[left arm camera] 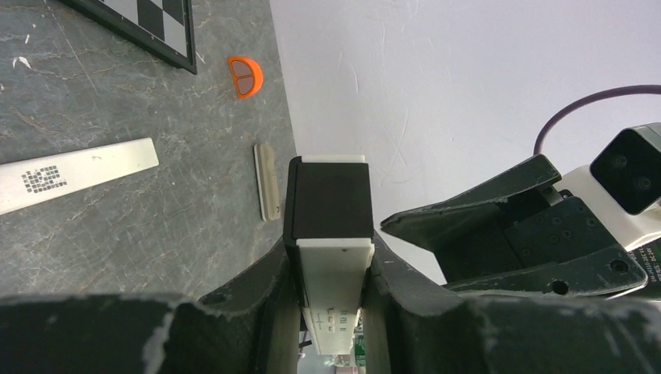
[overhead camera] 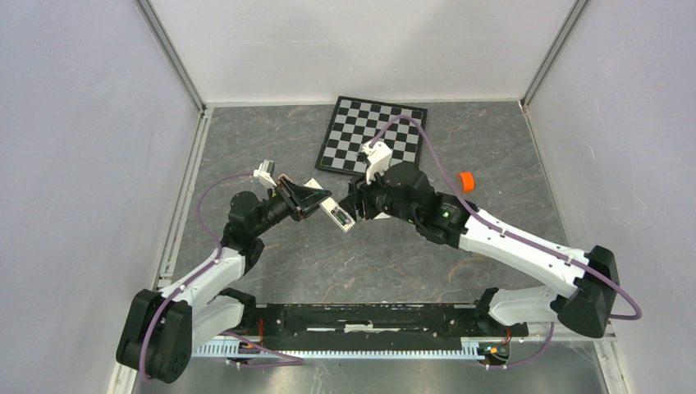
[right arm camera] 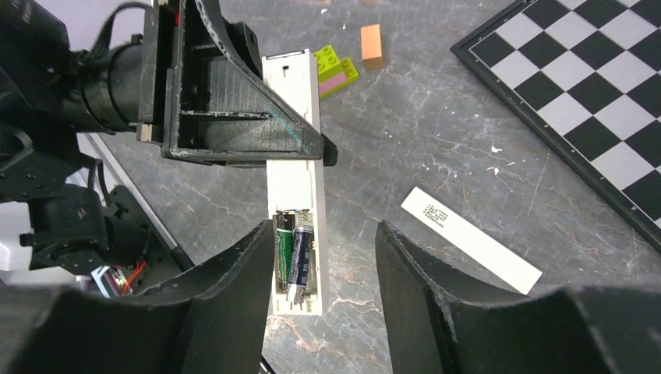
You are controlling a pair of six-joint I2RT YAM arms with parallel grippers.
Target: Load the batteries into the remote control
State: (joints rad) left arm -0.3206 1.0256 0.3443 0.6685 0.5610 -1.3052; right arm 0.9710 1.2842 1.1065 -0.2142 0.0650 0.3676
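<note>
Three pale walls enclose a grey tabletop; left tool clamps the remote control, right tool gapes.

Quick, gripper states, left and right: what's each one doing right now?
Left gripper: closed on the remote control.
Right gripper: open, straddling the remote's battery end, holding nothing.

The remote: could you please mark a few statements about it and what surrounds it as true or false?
1. The left gripper clamps the remote. True.
2. The remote holds no batteries. False: two batteries lie in it.
3. The right gripper is shut on a battery. False: its jaws stand open on either side of the remote's end, holding nothing.
4. An orange cap lies near the chessboard. True.
</note>
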